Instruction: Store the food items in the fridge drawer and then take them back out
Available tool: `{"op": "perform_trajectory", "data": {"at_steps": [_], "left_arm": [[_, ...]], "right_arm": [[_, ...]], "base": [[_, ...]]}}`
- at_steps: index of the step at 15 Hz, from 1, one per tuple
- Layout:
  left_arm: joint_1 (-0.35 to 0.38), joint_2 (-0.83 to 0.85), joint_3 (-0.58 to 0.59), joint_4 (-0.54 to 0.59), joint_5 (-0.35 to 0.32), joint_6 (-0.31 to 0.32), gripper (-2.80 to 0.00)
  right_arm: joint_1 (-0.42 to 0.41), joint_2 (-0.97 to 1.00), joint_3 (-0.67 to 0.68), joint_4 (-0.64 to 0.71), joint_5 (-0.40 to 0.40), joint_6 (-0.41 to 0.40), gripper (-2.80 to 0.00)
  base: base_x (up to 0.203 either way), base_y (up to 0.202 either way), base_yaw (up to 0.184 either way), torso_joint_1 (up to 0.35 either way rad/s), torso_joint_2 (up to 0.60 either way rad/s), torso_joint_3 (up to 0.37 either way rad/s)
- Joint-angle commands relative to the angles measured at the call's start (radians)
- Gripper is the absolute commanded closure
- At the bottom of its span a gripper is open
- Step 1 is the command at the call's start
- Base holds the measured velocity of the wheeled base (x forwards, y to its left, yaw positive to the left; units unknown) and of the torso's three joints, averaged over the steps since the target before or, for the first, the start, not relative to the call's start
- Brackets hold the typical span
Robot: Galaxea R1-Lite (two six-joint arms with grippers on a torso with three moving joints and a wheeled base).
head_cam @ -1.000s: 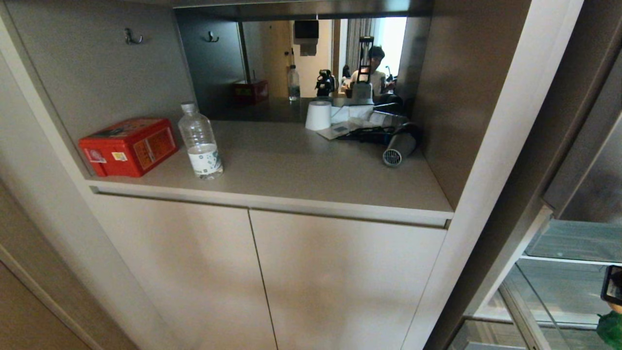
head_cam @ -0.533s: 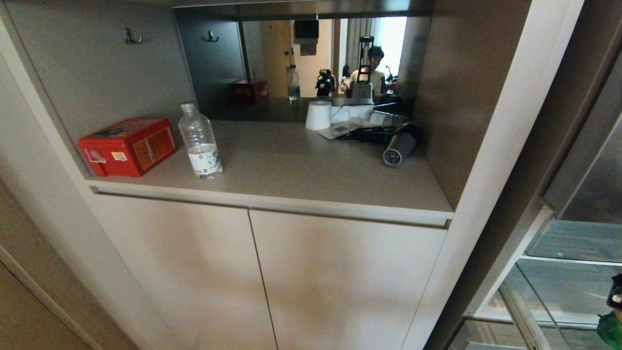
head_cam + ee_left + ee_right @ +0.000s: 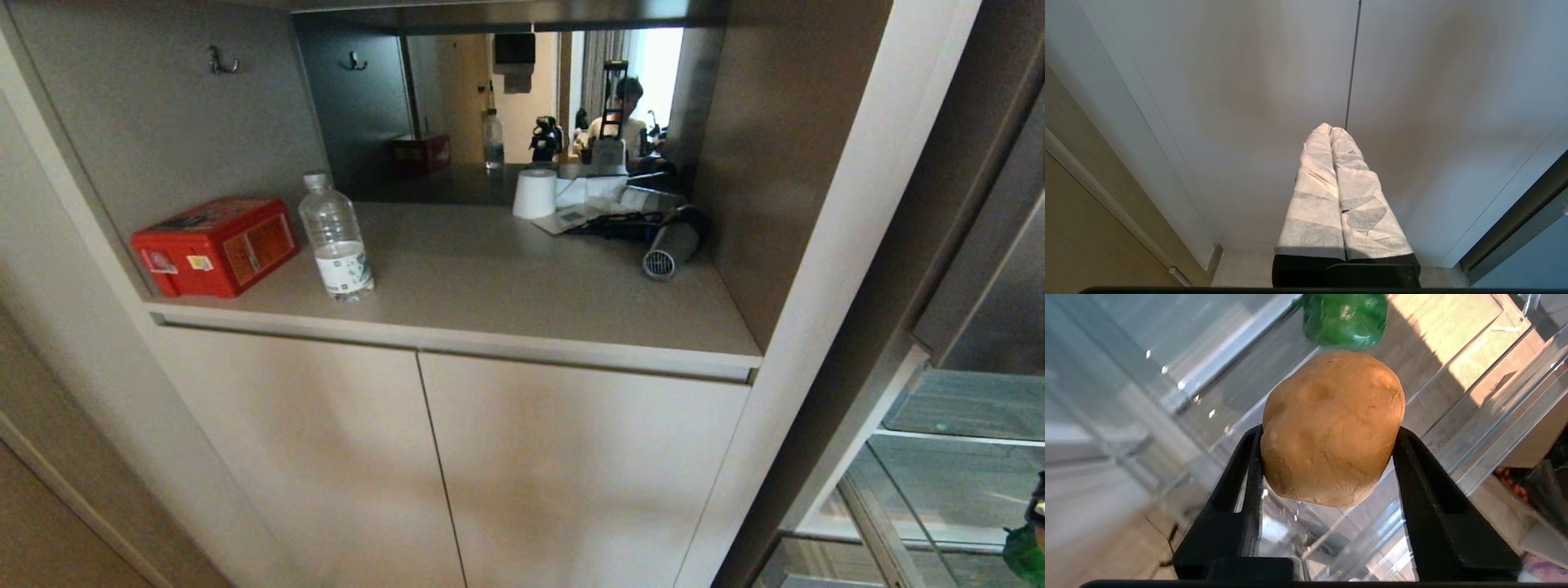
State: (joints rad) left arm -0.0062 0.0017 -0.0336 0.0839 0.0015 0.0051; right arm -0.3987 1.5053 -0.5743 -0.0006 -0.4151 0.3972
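Note:
My right gripper (image 3: 1327, 435) is shut on the tan-yellow potato (image 3: 1331, 428), its black fingers pressing both sides. The potato hangs over the clear glass panels of the open fridge drawer (image 3: 1494, 416). Just beyond it lies the glossy green bell pepper (image 3: 1345, 318). The head view catches that pepper (image 3: 1025, 554) at the lower right edge, inside the drawer (image 3: 922, 506), with only a dark sliver of the right arm above it. My left gripper (image 3: 1330, 130), wrapped in white, is shut on nothing and parked facing the cabinet doors.
The counter niche holds a red box (image 3: 216, 245), a water bottle (image 3: 335, 241), a white paper roll (image 3: 535, 193) and a hair dryer (image 3: 671, 241). Beige cabinet doors (image 3: 490, 465) stand below. A mirror at the back reflects a person.
The right arm has slid further off the right edge of the head view and a little lower. The green pepper and the counter items have stayed put.

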Motion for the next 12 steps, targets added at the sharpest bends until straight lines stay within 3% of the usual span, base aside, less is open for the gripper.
{"op": "perform_trajectory", "data": {"at_steps": [1, 9, 10, 12], "left_arm": [[0.000, 0.001, 0.000, 0.001, 0.000, -0.001, 0.00], [0.000, 0.001, 0.000, 0.001, 0.000, -0.001, 0.00], [0.000, 0.001, 0.000, 0.001, 0.000, -0.001, 0.00], [0.000, 0.001, 0.000, 0.001, 0.000, -0.001, 0.00]], "right_arm": [[-0.013, 0.025, 0.012, -0.025, -0.002, 0.001, -2.80], [-0.027, 0.001, 0.087, -0.119, -0.006, -0.033, -2.80], [-0.026, -0.037, 0.099, -0.130, -0.006, -0.048, 0.00], [-0.015, -0.156, 0.131, -0.140, -0.002, -0.080, 0.00]], "base": [[0.000, 0.000, 0.000, 0.000, 0.00, 0.000], [0.000, 0.000, 0.000, 0.000, 0.00, 0.000], [0.000, 0.000, 0.000, 0.000, 0.00, 0.000], [0.000, 0.000, 0.000, 0.000, 0.00, 0.000]]}}
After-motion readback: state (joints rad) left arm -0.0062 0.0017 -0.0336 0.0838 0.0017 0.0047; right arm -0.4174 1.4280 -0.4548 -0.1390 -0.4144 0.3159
